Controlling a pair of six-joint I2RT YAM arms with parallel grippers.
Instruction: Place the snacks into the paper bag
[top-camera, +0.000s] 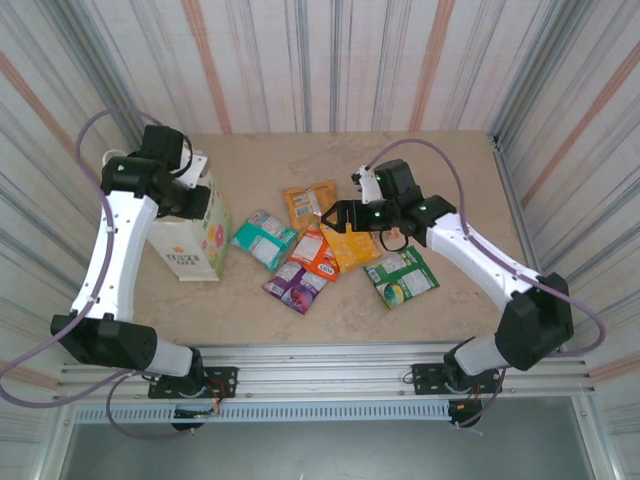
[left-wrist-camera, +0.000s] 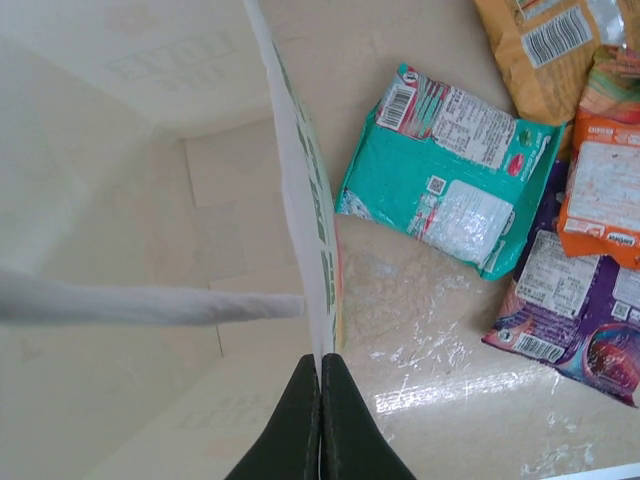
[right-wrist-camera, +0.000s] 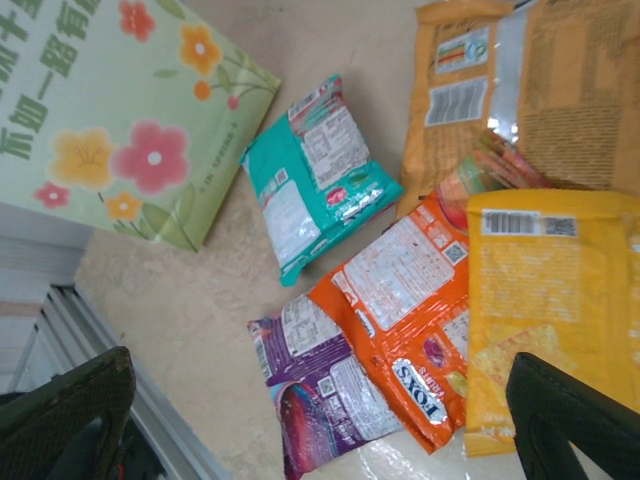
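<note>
Pinching thin paper bag (left-wrist-camera: 300, 200) wall, left pincer (left-wrist-camera: 320, 365); right pincer (right-wrist-camera: 320, 400) agape above glossy packets (right-wrist-camera: 400, 290)

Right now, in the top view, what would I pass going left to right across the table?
bag → teal packet → purple packet → green packet
</note>
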